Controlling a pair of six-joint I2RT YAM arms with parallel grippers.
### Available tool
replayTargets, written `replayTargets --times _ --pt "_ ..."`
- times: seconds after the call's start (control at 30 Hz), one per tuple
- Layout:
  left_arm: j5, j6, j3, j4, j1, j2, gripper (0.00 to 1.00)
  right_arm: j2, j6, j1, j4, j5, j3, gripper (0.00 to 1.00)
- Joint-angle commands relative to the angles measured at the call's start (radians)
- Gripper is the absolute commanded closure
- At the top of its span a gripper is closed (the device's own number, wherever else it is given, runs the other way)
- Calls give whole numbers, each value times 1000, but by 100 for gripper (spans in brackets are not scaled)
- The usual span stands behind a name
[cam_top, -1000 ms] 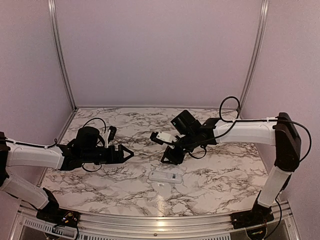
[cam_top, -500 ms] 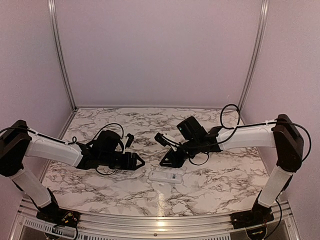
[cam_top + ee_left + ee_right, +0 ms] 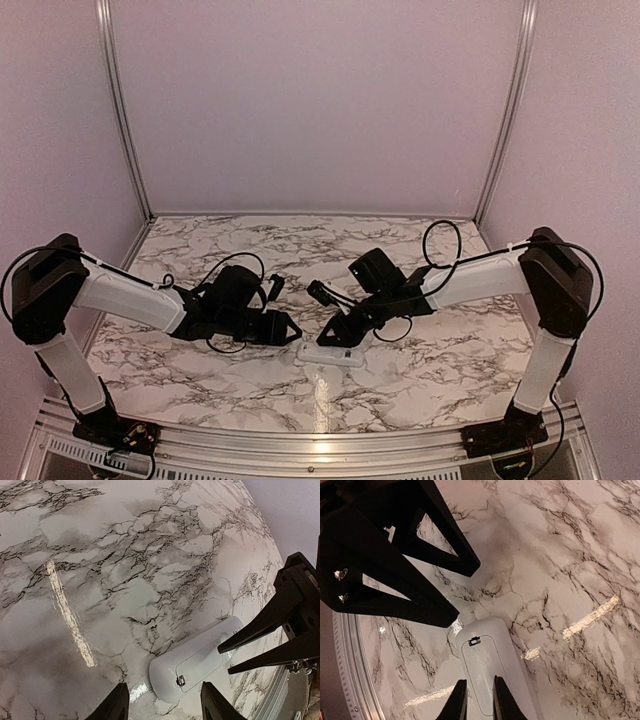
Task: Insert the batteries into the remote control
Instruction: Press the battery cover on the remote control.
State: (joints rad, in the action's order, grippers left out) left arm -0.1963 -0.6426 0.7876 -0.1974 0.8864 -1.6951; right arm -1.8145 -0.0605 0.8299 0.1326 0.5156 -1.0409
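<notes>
white remote control (image 3: pixel 332 355) lies back-up, long axis left-right

- My left arm (image 3: pixel 118 297) and right arm (image 3: pixel 482 276) are long, smooth white shells.
- Each one carries a blocky black elbow housing (image 3: pixel 45 285) with rounded corners.
- My wrists are bulky and black, built up from stacked boxy parts.
- Thin black cables (image 3: pixel 441 236) hang in loose loops off both forearms.
- My left gripper (image 3: pixel 287 328) and right gripper (image 3: pixel 333 337) are matte black.
- Their fingers (image 3: pixel 420 609) are long tapering wedges with triangular cut-outs.
- Two small silver screws (image 3: pixel 340 574) sit at a finger's root.
- My bases (image 3: pixel 500 437) are black.
</notes>
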Motion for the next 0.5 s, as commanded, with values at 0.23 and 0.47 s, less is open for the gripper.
replayTargets --times 0.23,0.47 --pt "56 11 87 58 40 -77 55 -44 -6 -8 -18 24 17 83" --pt "92 21 125 114 54 -111 59 -66 4 -8 1 19 22 84"
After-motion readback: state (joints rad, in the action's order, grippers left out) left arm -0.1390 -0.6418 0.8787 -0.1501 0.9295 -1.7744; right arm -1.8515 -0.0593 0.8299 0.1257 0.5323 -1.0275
